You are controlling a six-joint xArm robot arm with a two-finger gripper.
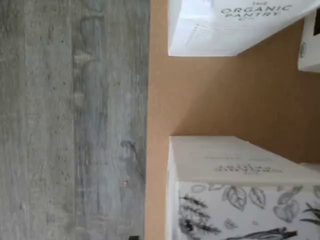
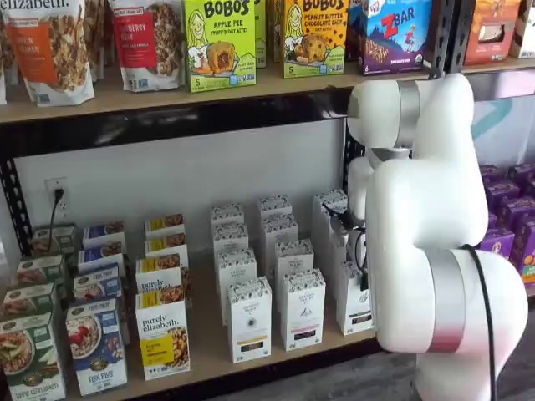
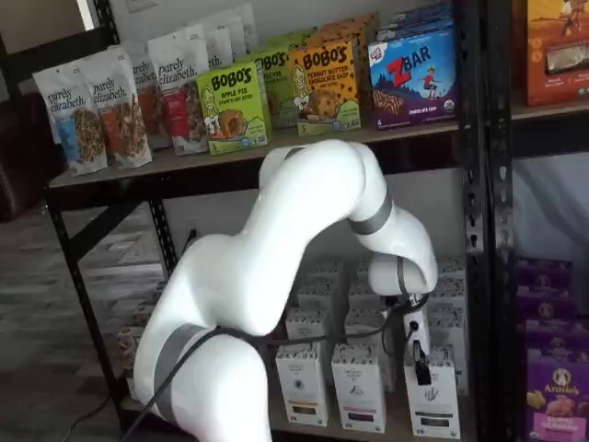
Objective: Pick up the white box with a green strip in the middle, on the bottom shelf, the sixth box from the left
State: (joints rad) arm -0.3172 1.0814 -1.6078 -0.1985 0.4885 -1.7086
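Shelf view: gripper [image 3: 421, 366] hangs just beside the front white box [image 3: 433, 396] on the bottom shelf [image 3: 386, 431], apparently spread wide and empty, though its fingers are poorly resolved. Grasp and lift remain.

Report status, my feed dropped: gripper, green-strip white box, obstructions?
Gripper open, empty, beside the front row. White box upright on bottom shelf, not gripped. Same-shaped cartons crowd beside it.

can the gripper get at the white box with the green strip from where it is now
Probably yes. The gripper hangs right beside the front-row white box at the bottom shelf edge, nothing between them. Its neighbours stand close beside it, so finger room looks tight.
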